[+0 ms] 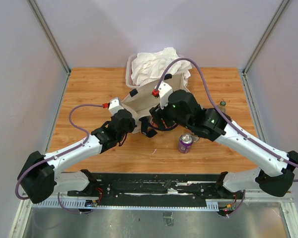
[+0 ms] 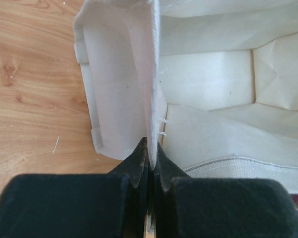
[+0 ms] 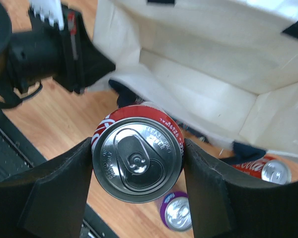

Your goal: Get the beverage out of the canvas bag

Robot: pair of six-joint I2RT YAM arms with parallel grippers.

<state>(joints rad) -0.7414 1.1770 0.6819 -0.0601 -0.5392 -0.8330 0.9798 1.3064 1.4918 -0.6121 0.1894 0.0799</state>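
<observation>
The cream canvas bag (image 1: 139, 101) lies mouth-open at the table's middle, its bare inside (image 3: 213, 79) showing in the right wrist view. My left gripper (image 2: 151, 148) is shut on the bag's thin side wall (image 2: 150, 89) and holds that edge up; it also shows from above (image 1: 127, 123). My right gripper (image 3: 137, 151) is shut on a red beverage can (image 3: 137, 161), top up, just in front of the bag's mouth with wood beneath it. From above the right gripper (image 1: 157, 124) sits at the bag's near edge, and the arm hides the can.
A purple can (image 1: 185, 143) stands on the wood in front of the bag's right end, also below my right fingers (image 3: 178, 213). Another red can (image 3: 266, 170) lies beside the bag. A clear tub of white cloth (image 1: 156, 67) stands behind the bag. A small bottle (image 1: 222, 105) is at right.
</observation>
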